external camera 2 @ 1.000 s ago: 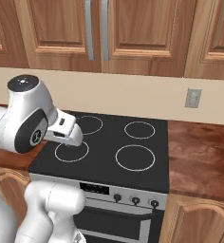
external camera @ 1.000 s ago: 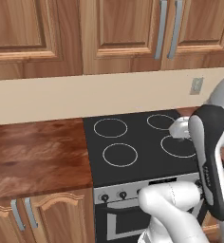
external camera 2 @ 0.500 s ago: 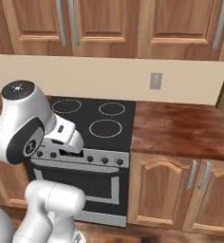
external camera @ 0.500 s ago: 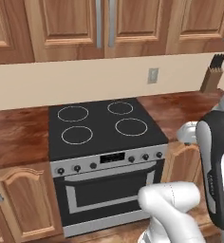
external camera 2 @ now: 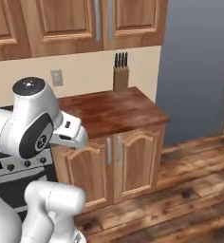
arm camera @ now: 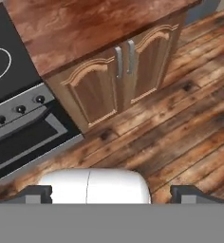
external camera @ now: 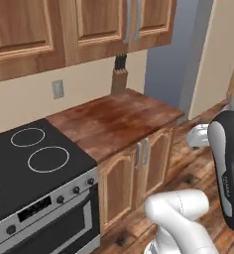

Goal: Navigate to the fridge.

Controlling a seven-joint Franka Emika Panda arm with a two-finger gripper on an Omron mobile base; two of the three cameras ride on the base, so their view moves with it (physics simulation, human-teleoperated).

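My base faces the wooden counter (external camera: 116,119) and its cabinet doors (arm camera: 116,80), the black stove (external camera: 25,166) at the counter's left edge. The fridge isn't identifiable. A knife block (external camera 2: 120,72) stands at the counter's back edge. My gripper (arm camera: 111,192) is spread open, empty.

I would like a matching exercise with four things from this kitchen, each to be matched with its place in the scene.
Things:
1. knife block
2. wall outlet
3. stove
4. lower cabinet doors

Places:
A. on the beige wall, under the upper cabinets
B. under the wooden counter, facing the plank floor
C. at the back of the wooden counter, against the wall
D. beside the wooden counter, with white rings on its black top

Pairs: 1-C, 2-A, 3-D, 4-B
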